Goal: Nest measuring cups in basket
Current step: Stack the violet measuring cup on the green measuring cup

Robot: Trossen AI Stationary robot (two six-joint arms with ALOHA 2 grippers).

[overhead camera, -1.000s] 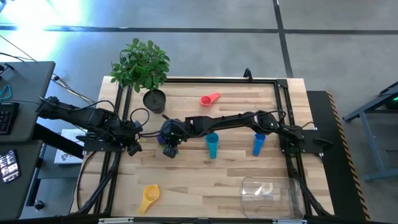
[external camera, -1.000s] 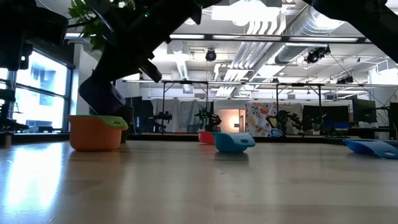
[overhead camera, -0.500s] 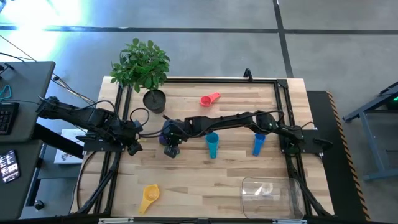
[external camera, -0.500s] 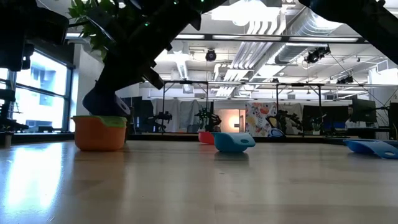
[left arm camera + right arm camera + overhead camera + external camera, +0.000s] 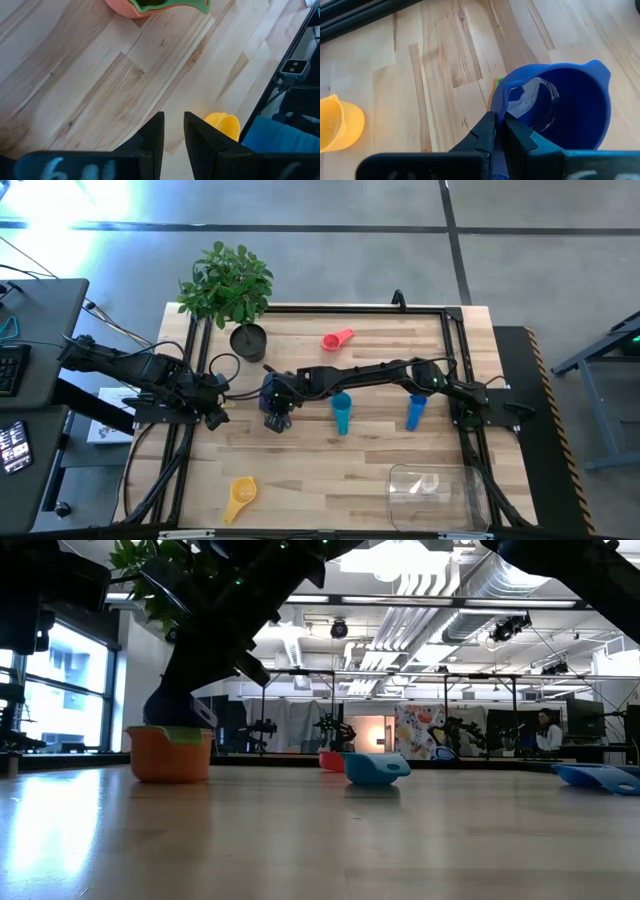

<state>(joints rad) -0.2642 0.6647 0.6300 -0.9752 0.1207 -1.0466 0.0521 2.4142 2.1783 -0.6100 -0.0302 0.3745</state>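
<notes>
- At the left-centre of the worktop (image 5: 360, 480), the right end effector (image 5: 277, 416) is reaching far across from the right side and pinching the rim of a dark blue measuring cup (image 5: 560, 107) between its nearly closed fingers (image 5: 485, 131).
- That blue cup is sitting over an orange cup (image 5: 168, 753) with a green cup (image 5: 183, 734) nested inside it; from table height the stack is resting on the wood under the arm.
- Just to the left, the left end effector (image 5: 212, 415) is waiting at the left edge of the worktop, its fingers (image 5: 152, 137) standing slightly apart and holding nothing.
- Two more blue-toned cups are lying on the wood: a teal cup (image 5: 341, 413) just right of the right end effector, and a lighter blue cup (image 5: 415, 411) farther right, under the arm.
- A pink cup (image 5: 337, 339) is lying at the far side, near the middle.
- A yellow cup (image 5: 240, 495) is lying at the near left, well apart from the others.
- The clear basket (image 5: 437, 492) is sitting at the near right corner, well apart from the stack; whether anything is lying in it I cannot tell.
- A potted plant (image 5: 232, 292) is standing at the far left corner.
</notes>
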